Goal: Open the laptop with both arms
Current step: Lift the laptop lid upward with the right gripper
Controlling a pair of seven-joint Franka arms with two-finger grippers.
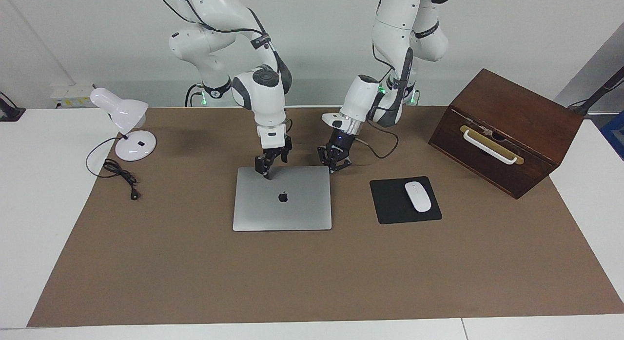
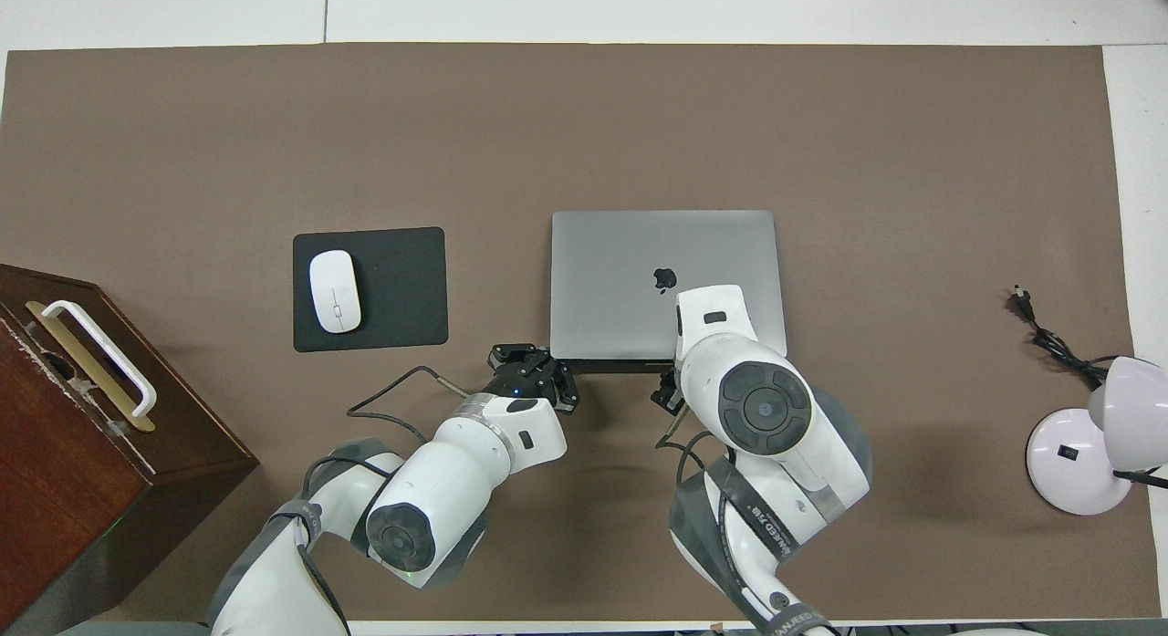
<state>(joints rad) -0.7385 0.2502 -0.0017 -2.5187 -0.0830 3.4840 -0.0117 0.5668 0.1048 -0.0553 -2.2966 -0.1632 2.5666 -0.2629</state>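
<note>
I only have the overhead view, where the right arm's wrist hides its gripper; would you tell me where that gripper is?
Observer: The right gripper is down at the laptop's edge nearest the robots, apparently touching the lid.
Operator: Is the lid lifted at all?
Observer: Yes, it is lifted slightly at the edge nearest the robots.
Operator: How high is the left gripper?
Observer: The left gripper is low, just off the laptop's corner toward the left arm's end.
</note>
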